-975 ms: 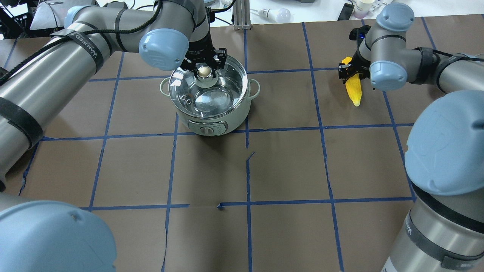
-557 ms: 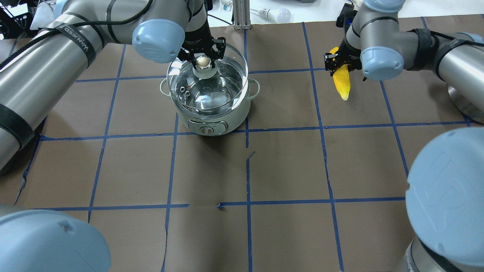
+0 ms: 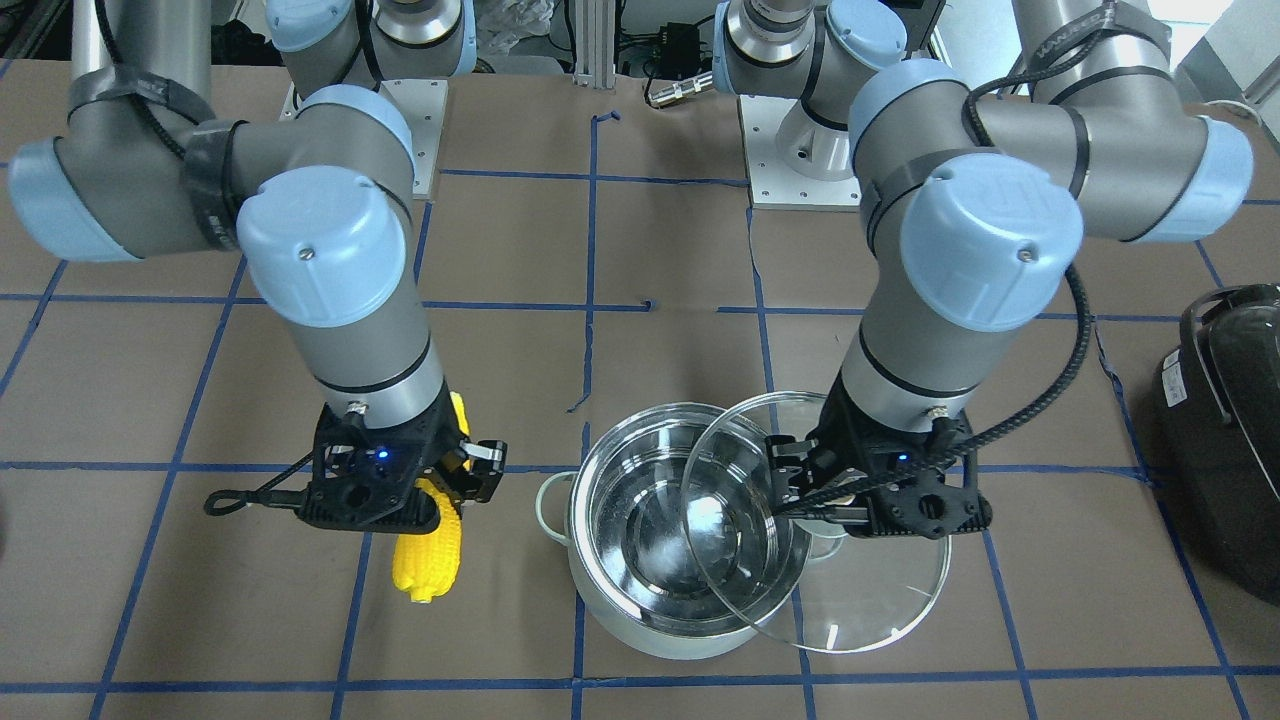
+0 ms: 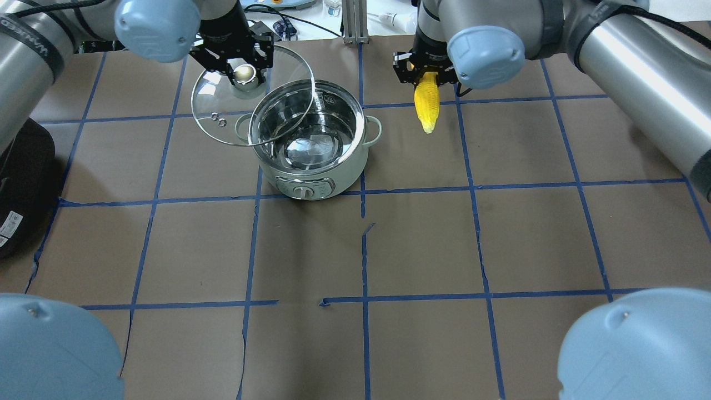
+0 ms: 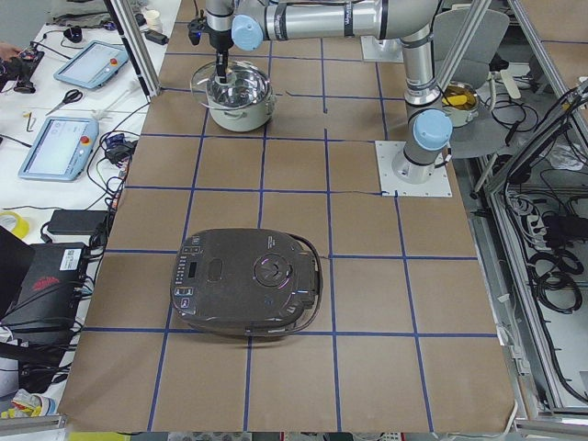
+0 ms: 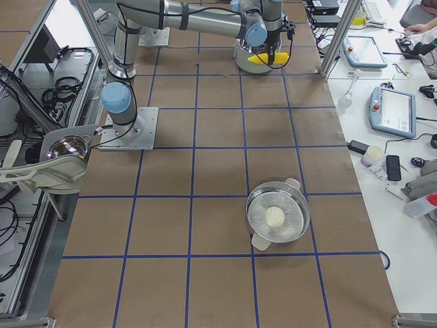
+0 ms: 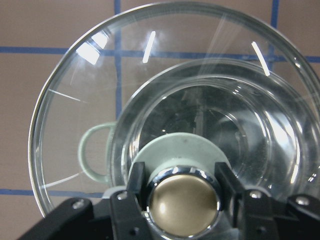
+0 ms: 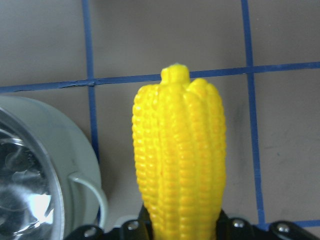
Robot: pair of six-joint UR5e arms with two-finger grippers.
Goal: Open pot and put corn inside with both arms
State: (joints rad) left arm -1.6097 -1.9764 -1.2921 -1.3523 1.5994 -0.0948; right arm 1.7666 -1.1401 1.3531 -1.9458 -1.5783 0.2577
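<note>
Presently, the left pincer [image 4: 245, 71] is clenched on the brass-coloured knob [image 7: 184, 202] of the glass lid [image 4: 216, 108], one finger [image 7: 136, 192] to each side of it, plain in the left wrist view. Lid is off the pot [image 4: 344, 166], held up and tilted, offset toward the robot's left. From overhead its edge overlaps the pot's left rim, and the left loop handle [image 4: 240, 126] shows through the glass. Pot stands upright on the brown surface [image 4: 422, 244] at a crossing of blue tape lines [image 4: 472, 188], control dial [image 4: 304, 191] facing the robot, shiny steel interior exposed. Right pincer [image 4: 426, 78] is grasping the corn [image 4: 427, 105] around its middle, cob held roughly level, sticking out on both sides of the pincer. Corn is on the robot's right of the pot, near the right loop handle [image 4: 376, 130] but apart from it, outside the rim and not over the opening. Right wrist view puts the pot's wall and that handle just beside the cob. The cob is clear of the surface. Black appliance [image 5: 248, 280] lies well apart from the pot, toward the surface's left end. A steel pan [image 6: 276, 219] holding a pale round item stands well apart toward the right end.
</note>
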